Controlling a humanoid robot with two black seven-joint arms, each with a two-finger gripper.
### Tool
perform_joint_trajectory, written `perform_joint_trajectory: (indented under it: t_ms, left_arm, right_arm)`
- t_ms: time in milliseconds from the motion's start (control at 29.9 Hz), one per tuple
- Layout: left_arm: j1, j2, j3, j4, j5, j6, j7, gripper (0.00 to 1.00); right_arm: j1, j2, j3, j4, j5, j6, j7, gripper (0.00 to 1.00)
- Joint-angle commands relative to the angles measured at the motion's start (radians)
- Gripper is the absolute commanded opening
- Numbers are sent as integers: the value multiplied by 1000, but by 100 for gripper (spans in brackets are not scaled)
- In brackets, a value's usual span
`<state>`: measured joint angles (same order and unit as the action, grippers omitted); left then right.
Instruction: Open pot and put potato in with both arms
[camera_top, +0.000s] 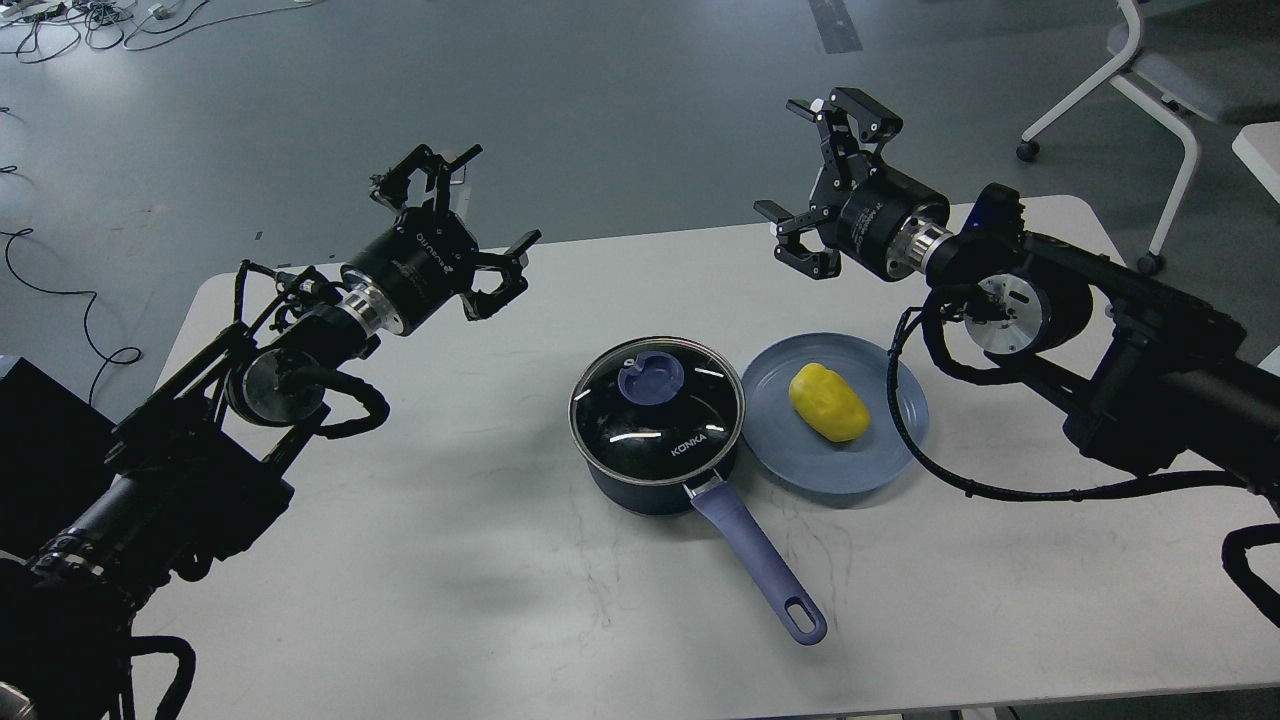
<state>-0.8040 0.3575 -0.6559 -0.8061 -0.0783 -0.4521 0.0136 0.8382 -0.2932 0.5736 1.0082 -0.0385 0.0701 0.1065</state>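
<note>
The dark navy pot (655, 470) stands at the table's middle, its periwinkle handle (755, 560) pointing toward the near right. A glass lid (657, 410) with a blue knob (650, 375) covers it. The yellow potato (828, 402) lies on a blue-grey plate (890, 440) just right of the pot. My left gripper (470, 215) hangs open above the table's far left, well away from the pot. My right gripper (815, 170) is open too, raised beyond the plate at the far edge. Both hold nothing.
The white table (450, 560) ends close behind both grippers. A white chair on castors (1150, 90) stands on the grey floor at the back right. Cables (60, 290) lie on the floor at the left. My right arm's black cable (960, 480) loops down beside the plate.
</note>
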Motion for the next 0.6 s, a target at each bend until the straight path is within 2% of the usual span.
perform_joint_trajectory:
  t_ms: [0,568]
  left_arm:
    - [0,3,1,-1,2,-2,-3,98]
    - [16,-5,2,-1,5,-4,-6,98]
  right_arm:
    - [-17,11,3,-3,0,-3,-10,100]
    - [-1,-3,-9,-26,-3,-7,-1,100]
